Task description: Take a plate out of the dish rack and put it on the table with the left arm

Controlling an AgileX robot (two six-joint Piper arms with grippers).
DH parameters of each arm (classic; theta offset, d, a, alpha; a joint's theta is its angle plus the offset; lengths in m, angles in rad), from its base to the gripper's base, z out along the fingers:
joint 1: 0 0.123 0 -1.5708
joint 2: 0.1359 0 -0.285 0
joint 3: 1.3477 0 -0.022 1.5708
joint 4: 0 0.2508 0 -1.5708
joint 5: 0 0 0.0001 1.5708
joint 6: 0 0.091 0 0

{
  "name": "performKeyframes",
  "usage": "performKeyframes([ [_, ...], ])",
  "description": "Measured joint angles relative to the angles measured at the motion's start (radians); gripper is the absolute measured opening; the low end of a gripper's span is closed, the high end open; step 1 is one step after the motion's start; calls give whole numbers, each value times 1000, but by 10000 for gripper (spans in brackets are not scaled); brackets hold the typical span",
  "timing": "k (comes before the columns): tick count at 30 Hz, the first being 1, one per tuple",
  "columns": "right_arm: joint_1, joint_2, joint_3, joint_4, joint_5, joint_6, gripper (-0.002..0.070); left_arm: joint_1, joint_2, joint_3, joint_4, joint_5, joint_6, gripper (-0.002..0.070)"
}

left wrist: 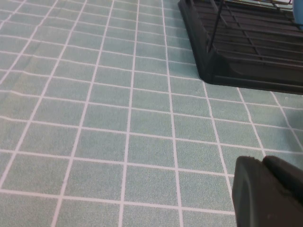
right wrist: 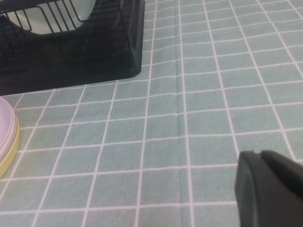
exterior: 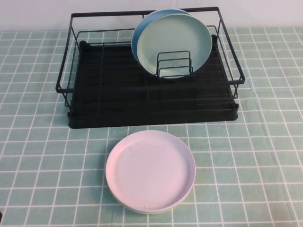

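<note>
From my end the table (exterior: 265, 142) is carrying the dish rack (exterior: 94, 94) with the plate (exterior: 174, 43) standing in its dividers, while the left gripper (left wrist: 267, 191) and right gripper (right wrist: 270, 189) are hovering low beside it, jaws I can't tell.

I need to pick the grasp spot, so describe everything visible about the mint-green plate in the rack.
The round pale mint-green plate with a low raised rim stands on edge, leaning back, in the rectangular black wire dish rack. Its lower edge sits behind the small upright wire dividers. A sky-blue plate stands close behind it. It looks smooth and matte. Neither gripper touches it.
</note>
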Motion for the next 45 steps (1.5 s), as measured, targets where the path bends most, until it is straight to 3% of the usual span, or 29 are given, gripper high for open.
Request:
performKeyframes([
  [29,0,0,0,0,0,0,-18,0,0,0,3,0,0,-3],
  [45,0,0,0,0,0,0,-18,0,0,0,313,6,0,-3],
])
